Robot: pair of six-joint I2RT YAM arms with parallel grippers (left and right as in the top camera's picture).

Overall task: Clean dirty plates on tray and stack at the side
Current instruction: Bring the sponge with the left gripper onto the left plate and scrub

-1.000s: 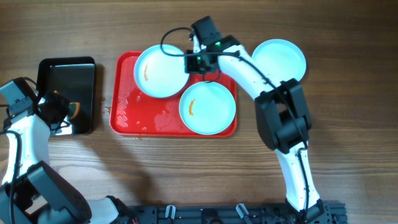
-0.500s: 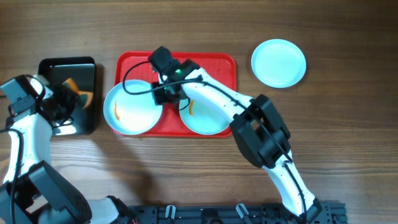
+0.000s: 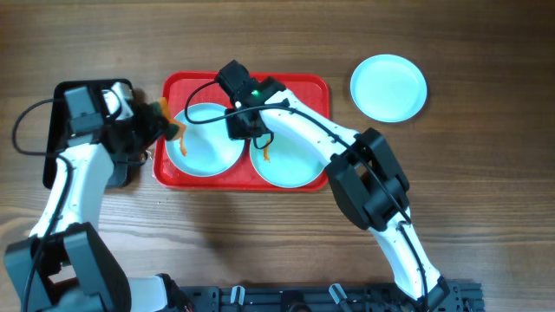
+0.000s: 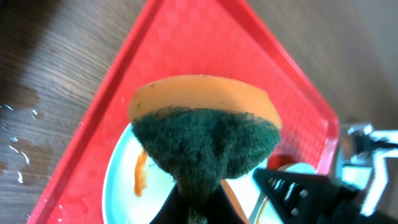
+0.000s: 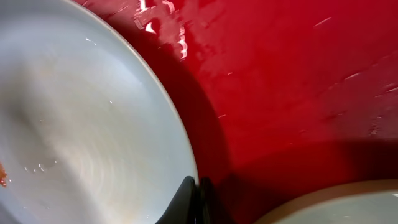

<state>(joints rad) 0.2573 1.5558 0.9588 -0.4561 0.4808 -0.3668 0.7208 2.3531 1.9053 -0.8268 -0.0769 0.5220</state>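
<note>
With our right gripper point(image 3: 245, 130) pinched nearly shut on what seems the rim of the left plate point(image 3: 204, 146) on the red tray point(image 3: 299, 83), we should hold it steady while the left gripper point(image 3: 154, 123), clamped on the sponge point(image 4: 205, 134), presses flat across the orange smear point(image 4: 140, 174).

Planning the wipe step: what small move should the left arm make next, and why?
Probably bring the sponge down onto the left plate's orange smear. The right gripper pinches that plate's rim, and the smear beside the sponge looks unwiped.
</note>
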